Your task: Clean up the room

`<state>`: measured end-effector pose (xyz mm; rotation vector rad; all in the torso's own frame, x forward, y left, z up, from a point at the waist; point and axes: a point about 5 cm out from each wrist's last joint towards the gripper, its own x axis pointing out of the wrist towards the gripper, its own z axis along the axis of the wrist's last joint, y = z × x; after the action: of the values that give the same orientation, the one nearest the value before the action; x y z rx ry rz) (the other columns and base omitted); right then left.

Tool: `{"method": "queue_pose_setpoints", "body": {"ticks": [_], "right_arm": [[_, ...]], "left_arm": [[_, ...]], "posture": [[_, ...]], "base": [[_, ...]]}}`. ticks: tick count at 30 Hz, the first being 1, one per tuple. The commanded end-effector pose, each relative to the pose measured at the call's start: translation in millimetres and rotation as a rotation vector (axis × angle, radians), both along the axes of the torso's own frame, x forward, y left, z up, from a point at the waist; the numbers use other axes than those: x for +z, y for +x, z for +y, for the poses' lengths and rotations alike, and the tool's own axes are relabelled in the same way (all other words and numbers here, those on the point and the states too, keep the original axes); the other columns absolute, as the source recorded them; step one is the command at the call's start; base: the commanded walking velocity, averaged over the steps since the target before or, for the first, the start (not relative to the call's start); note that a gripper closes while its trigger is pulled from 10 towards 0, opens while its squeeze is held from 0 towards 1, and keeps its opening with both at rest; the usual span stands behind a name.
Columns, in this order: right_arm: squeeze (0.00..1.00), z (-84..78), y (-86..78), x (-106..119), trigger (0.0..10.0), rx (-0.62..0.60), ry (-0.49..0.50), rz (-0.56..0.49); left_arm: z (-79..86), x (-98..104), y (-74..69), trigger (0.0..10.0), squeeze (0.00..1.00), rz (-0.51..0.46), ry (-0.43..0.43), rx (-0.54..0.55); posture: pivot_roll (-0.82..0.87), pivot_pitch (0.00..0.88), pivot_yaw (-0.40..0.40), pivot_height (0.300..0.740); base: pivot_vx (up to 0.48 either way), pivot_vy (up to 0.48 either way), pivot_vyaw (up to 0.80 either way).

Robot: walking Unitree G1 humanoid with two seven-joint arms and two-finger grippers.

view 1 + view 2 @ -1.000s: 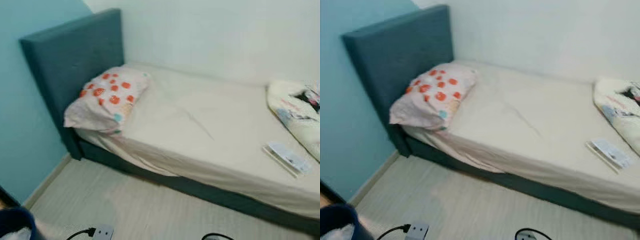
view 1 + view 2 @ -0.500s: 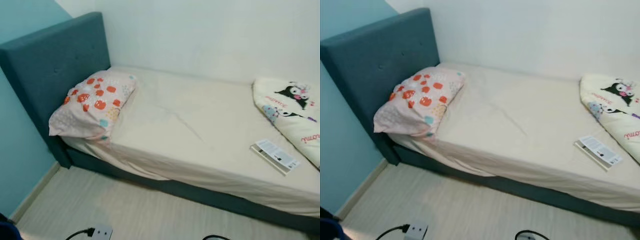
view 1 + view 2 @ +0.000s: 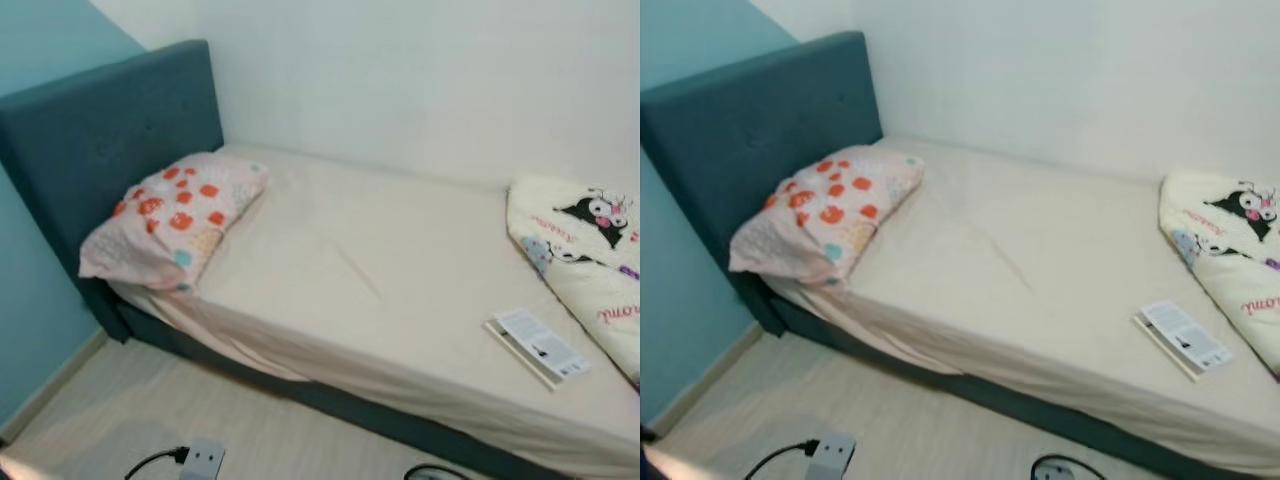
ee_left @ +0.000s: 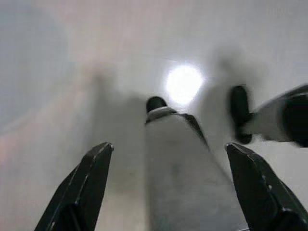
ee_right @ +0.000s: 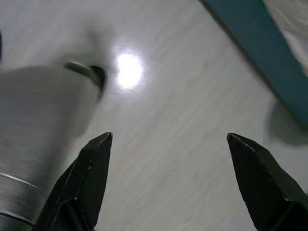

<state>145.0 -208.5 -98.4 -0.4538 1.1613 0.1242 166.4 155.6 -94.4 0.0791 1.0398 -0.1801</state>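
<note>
My left gripper point(image 4: 168, 187) hangs low at my side with its 2 black fingers point(image 4: 82, 190) spread wide apart and nothing between them. Below it is pale floor point(image 4: 120, 57) with a bright spot of reflected light, and a grey tapered part of my own body runs between the fingers in that view. My right gripper point(image 5: 171, 185) hangs the same way, its 2 fingers point(image 5: 262, 185) wide apart and holding nothing, over pale wood-look floor; the blue base of the bed point(image 5: 250, 53) crosses the far corner of that wrist view, so the bed sits just ahead of this gripper.

Ahead of both grippers stands the bed point(image 3: 400, 430), covered with a cream sheet point(image 3: 370, 270) that has a few creases. Its blue padded headboard point(image 3: 110, 130) is on my left, against a light blue wall point(image 3: 30, 290); a white wall point(image 3: 420, 80) runs behind the bed.

A pillow point(image 3: 170, 215) with orange and teal spots lies at the headboard end, on the left-gripper side. A thin booklet point(image 3: 538, 345) lies flat near the front edge of the mattress, on the right-gripper side. Just beyond it, further right, is a folded cream blanket point(image 3: 580, 260) printed with a black cartoon figure.

Close to me, a white part of my own left arm shows, with a black cord point(image 3: 150, 464). Part of another dark cord point(image 3: 435, 471) shows nearer my right gripper.
</note>
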Motion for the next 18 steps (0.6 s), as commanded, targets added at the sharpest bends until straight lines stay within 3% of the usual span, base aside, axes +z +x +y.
{"method": "queue_pose_setpoints", "body": {"ticks": [1, 18], "right_arm": [[0.00, 5.0, 0.5, -0.7, 10.0, 0.001, 0.015, 0.005], [0.00, 8.2, -2.9, -2.4, 10.0, 0.003, 0.019, 0.012]], "left_arm": [[5.3, 0.9, 1.6, 10.0, 0.00, -0.003, 0.011, 0.003], [5.8, 1.9, 3.7, 10.0, 0.00, -0.008, 0.011, -0.011]], "posture": [[-0.07, 0.037, -0.023, 0.737], [-0.08, 0.039, -0.009, 0.737]], "base": [[0.000, -0.480, 0.00], [0.000, -0.471, 0.00]]}}
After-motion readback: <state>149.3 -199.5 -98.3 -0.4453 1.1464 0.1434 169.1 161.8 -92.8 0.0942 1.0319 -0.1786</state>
